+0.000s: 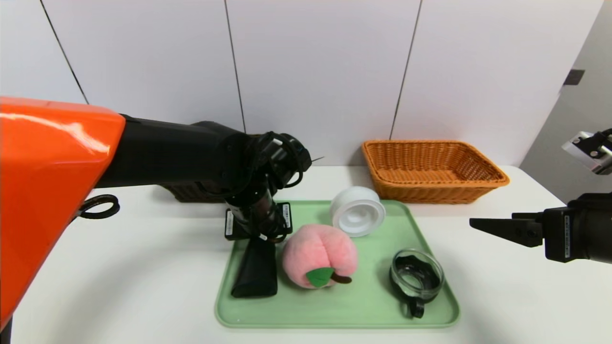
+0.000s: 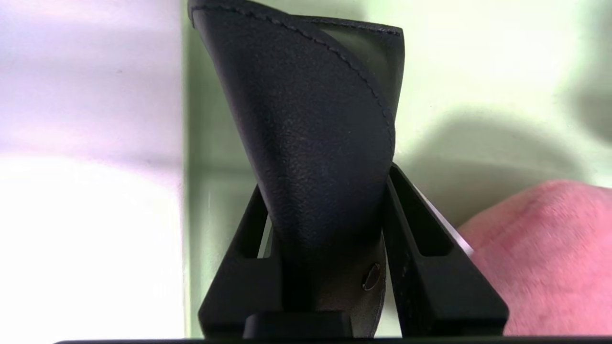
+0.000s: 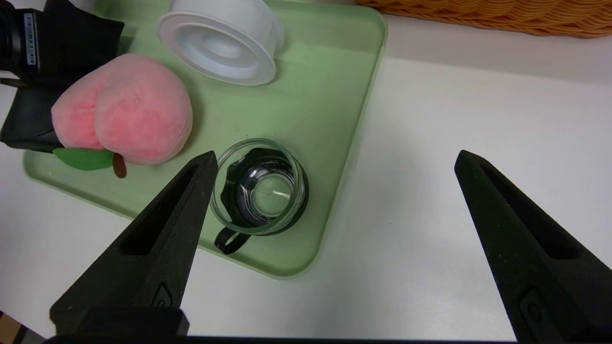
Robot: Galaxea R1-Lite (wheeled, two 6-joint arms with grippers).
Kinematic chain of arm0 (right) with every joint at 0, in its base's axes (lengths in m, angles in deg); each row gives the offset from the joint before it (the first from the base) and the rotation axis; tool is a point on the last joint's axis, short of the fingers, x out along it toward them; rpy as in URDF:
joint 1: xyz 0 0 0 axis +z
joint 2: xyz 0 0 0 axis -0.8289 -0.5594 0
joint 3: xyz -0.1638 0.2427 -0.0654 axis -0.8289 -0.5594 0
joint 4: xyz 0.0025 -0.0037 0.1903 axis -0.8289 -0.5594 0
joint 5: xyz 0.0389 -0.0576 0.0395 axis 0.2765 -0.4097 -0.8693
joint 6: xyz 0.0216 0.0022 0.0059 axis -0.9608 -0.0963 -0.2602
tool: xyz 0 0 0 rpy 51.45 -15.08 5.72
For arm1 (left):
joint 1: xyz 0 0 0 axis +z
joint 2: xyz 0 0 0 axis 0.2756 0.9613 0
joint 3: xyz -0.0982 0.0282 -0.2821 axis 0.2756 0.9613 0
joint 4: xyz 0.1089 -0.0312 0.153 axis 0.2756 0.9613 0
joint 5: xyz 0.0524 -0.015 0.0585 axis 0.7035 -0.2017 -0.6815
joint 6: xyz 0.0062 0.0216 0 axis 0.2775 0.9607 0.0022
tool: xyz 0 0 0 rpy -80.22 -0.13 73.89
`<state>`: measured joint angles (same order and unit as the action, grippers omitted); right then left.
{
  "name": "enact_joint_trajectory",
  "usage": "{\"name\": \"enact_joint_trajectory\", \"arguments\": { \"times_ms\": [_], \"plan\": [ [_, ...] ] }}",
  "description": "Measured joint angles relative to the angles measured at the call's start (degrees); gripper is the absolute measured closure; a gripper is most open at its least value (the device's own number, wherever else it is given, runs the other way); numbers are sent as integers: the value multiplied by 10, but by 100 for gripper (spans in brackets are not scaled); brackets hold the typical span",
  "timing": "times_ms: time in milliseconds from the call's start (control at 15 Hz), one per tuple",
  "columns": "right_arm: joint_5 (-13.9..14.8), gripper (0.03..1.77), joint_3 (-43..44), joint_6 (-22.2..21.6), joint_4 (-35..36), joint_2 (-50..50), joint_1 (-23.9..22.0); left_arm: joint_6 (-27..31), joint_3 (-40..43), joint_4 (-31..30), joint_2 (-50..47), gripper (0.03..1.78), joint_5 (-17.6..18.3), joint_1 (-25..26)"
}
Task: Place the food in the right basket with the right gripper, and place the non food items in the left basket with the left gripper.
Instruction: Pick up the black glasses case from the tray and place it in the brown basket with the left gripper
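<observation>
Left of the frame's centre, the left claw pinches the black pouch, fingers closed around it, above the tray. Far right, the right claw hangs wide open, empty.

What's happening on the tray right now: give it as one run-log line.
left pincer: shut on black pouch | right pincer: open, idle right of tray | peach, white container, glass cup: on tray

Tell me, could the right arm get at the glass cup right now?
Probably yes: the right gripper is open and holds nothing, and nothing seems to stand between it and the glass cup. The left gripper is across the tray, closed on the black pouch.
</observation>
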<state>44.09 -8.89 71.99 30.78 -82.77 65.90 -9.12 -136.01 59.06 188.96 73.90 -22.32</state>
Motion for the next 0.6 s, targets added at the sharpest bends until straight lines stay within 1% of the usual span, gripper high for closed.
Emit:
{"name": "enact_joint_trajectory", "arguments": {
  "times_ms": [400,600],
  "plan": [
    [0,9,3,0,0,0,2,1,1,27,-39,124,0,-1],
    [0,9,5,-1,0,0,3,1,1,48,-71,124,0,-11]
  ]
}}
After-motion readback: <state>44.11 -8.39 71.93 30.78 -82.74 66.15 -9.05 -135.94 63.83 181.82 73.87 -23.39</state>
